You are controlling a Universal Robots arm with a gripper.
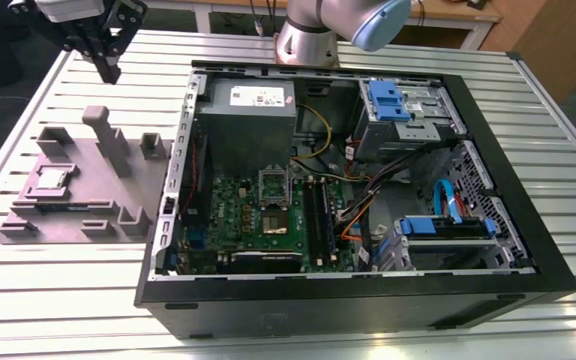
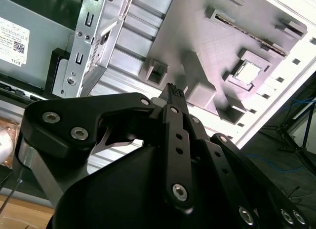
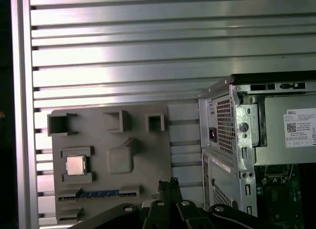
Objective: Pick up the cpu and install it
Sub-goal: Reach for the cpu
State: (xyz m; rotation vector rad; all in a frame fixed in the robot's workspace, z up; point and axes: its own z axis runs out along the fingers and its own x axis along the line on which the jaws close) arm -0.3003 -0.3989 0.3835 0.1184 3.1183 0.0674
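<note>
Fingers together, the black gripper (image 1: 113, 75) hangs far behind the small silver-grey square cpu (image 1: 52, 178); lowered so, it would stay clear of it.

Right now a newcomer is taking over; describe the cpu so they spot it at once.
On the slatted metal table, at the exterior view's left of the open computer case, lies a grey moulded tray. The cpu sits in a square pocket there: the tray's only shiny silver square.
</note>
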